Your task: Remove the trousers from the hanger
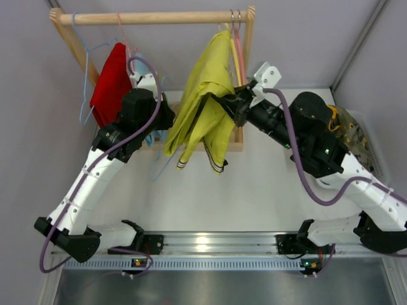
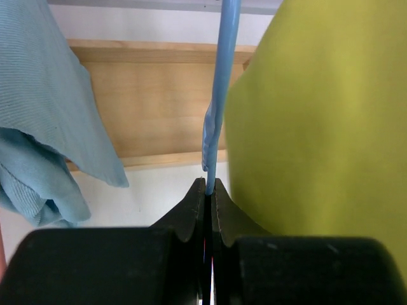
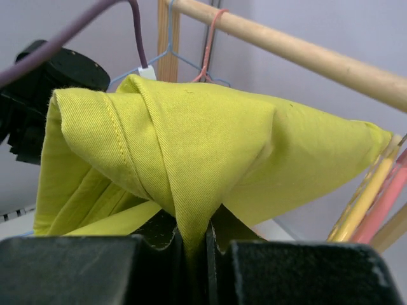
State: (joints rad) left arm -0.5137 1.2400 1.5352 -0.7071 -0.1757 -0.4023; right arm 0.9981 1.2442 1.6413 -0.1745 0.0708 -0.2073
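Yellow-green trousers [image 1: 206, 89] hang from my right gripper, in front of the rack. My right gripper [image 3: 195, 229] is shut on a bunched fold of that yellow-green cloth [image 3: 191, 140]. To the left hang the red trousers [image 1: 111, 82]. Light blue trousers [image 2: 44, 127] show at the left of the left wrist view. Between them and the yellow-green cloth [image 2: 318, 127], my left gripper [image 2: 209, 184] is shut on the thin bar of a blue hanger [image 2: 219, 95]. In the top view the left wrist hides that grip.
Yellow and pink hangers [image 1: 236, 51] hang at the rod's right end, beside the rack's right post. The rack's wooden base [image 2: 152, 101] lies just beyond the left gripper. A yellow-and-black patterned cloth [image 1: 353, 133] lies at the right, partly under the right arm.
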